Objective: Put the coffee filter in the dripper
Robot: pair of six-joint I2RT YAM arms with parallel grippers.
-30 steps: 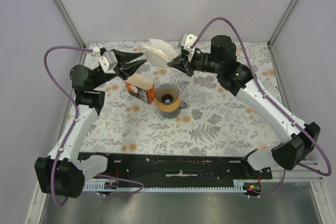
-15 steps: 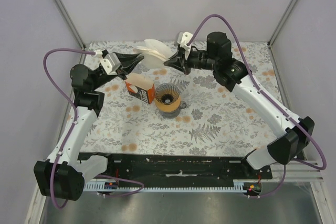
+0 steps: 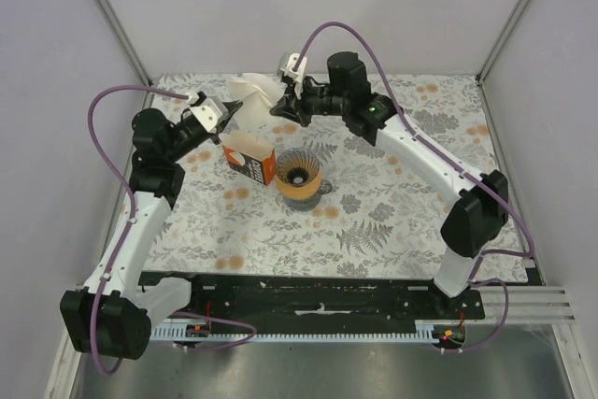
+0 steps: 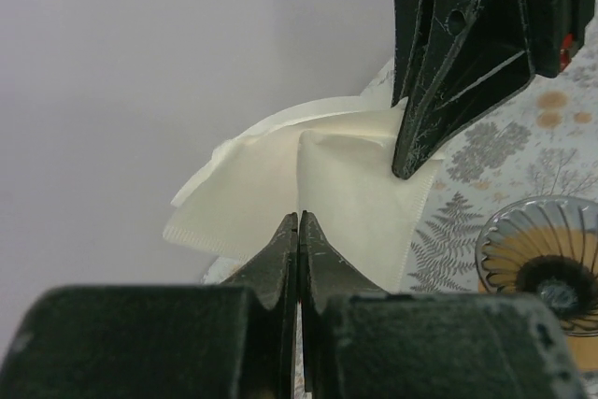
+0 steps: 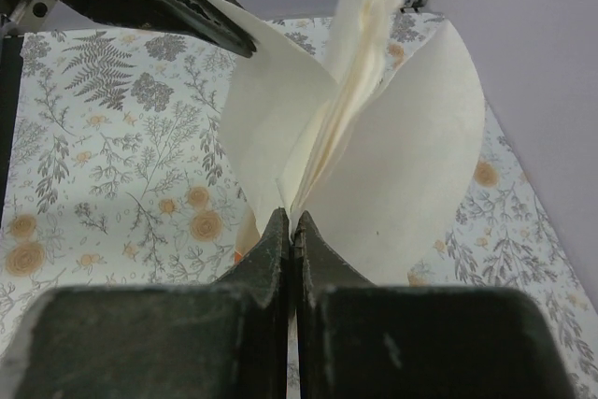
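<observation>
So here's where I'm at with both pincers up in the air over the far side of the worktop (image 3: 402, 221), a bit left of the middle. My right pincer (image 3: 274, 109) is clamped fully closed on the pointed bottom of the coffee filter (image 3: 254, 91). From its wrist camera the white paper fans upward out of the tips, two big outer flaps spread apart with a few thinner cream leaves standing between them. My left pincer (image 3: 240, 110) comes in from the left and is squeezed tight too, no gap between the jaws. Its tips sit right on the edge of one outer flap, and it looks like I've got that layer nipped. The two pincers are really close, tips nearly nose to nose with the paper between them.

The dripper (image 3: 299, 175) stands upright near the middle of the worktop, closer to me than the filter, nothing in it but its dark hole at the bottom. The orange carton (image 3: 250, 158) sits just beside it on the left; can't tell if they touch. The filter is off the worktop entirely.
</observation>
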